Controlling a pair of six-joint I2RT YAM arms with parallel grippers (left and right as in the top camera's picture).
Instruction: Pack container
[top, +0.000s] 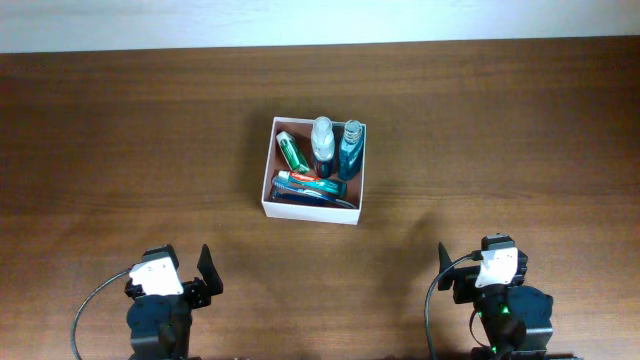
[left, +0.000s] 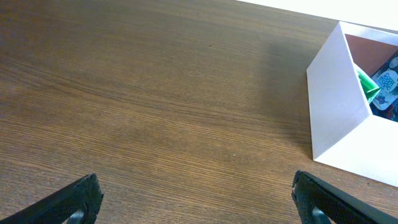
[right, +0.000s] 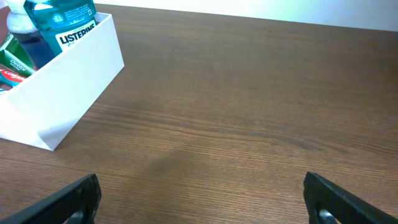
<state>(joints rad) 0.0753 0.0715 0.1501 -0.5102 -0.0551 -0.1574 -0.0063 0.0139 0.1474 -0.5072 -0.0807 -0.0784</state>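
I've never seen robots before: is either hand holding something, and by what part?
Nothing is held. The left hand and right hand are both open and empty, away from the container.

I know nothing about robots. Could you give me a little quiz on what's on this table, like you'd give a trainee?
1. True or false: the left gripper and the right gripper each hold a toiletry.
2. What is printed on the blue-green bottle in the container? A) Listerine B) Colgate C) Dove
3. Fill in: in the overhead view, the green tube lies at the container's ____ side.
Key: 1 false, both are open and empty, apart from the container. 2 A. 3 left.
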